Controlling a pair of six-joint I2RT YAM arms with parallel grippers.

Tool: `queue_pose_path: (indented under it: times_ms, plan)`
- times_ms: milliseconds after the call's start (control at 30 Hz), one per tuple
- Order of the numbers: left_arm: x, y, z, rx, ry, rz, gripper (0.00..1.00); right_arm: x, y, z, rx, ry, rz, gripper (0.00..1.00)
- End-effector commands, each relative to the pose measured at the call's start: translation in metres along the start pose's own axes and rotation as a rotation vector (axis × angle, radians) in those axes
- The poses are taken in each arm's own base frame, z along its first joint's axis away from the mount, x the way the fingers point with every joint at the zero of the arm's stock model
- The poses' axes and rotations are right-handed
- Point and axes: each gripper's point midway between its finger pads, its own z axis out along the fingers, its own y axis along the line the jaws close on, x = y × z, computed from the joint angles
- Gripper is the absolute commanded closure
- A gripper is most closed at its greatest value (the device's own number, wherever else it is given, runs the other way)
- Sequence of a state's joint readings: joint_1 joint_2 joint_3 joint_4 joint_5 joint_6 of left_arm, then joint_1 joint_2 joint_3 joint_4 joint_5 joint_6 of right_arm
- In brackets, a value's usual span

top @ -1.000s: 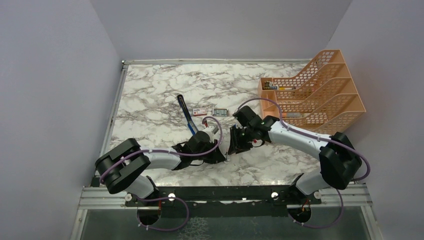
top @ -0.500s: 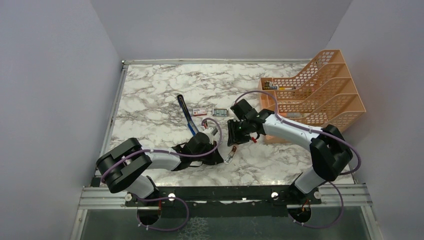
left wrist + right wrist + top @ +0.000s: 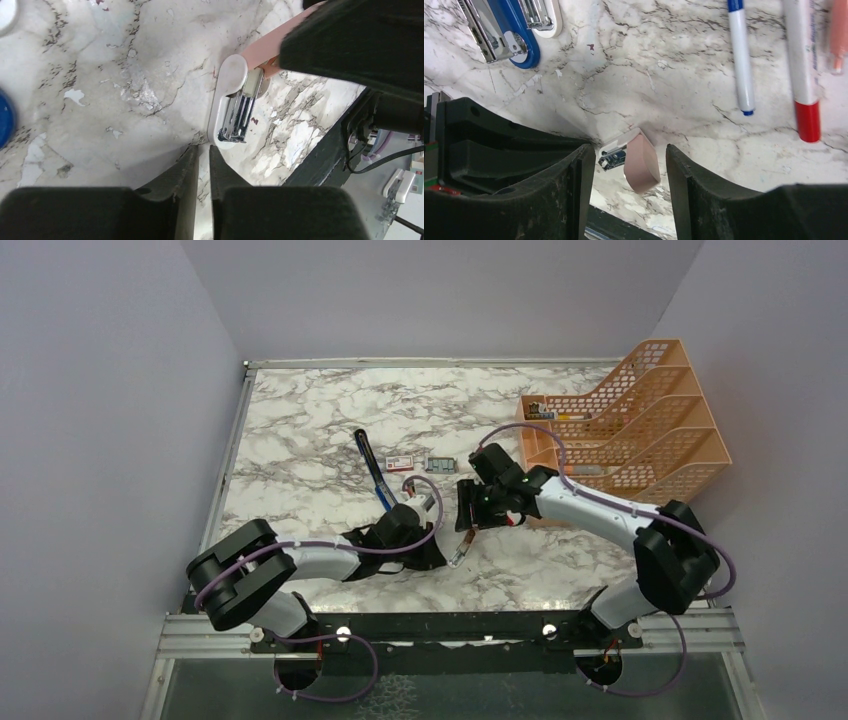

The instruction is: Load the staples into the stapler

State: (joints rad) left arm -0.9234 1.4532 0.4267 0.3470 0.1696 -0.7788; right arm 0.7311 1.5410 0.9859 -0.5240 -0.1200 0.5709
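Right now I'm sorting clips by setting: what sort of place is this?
Probably a lab test cell dressed as an office desk: bare walls box in a marble-look table, with a file rack, pens and a stapler on it.

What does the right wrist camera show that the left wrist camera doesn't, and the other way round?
Only right wrist: most of the blue stapler lying open, a blue-capped pen, a red-capped pen, and the right gripper, open.
Only left wrist: the silver channel inside the small pink-and-white stapler.
Both: the left gripper, nearly closed on nothing, and that small stapler lying on the marble table; in the right wrist view it lies between the open fingers.
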Motion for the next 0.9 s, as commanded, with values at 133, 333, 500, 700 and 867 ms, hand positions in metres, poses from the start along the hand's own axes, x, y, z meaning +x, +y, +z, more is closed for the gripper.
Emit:
queue_pose_path:
  times_ms: [133,333,500,700,867]
  plan:
    - [-0.019,-0.001,-0.015,-0.077,-0.018,0.124,0.64,-0.03,-0.025,-0.045,0.105,-0.292,0.162,0.41]
    - [-0.043,-0.034,-0.018,-0.019,-0.074,0.286,0.35,-0.029,-0.054,-0.063,0.143,-0.373,0.32,0.41]
    - [-0.043,-0.043,-0.004,-0.029,-0.036,0.416,0.22,-0.018,-0.069,-0.064,0.103,-0.377,0.418,0.4]
    - [-0.046,-0.042,0.018,-0.109,0.035,0.486,0.27,-0.009,-0.073,-0.063,0.053,-0.362,0.454,0.4]
    - [-0.04,-0.039,0.029,-0.129,0.067,0.5,0.3,-0.007,-0.074,-0.06,0.042,-0.351,0.449,0.4]
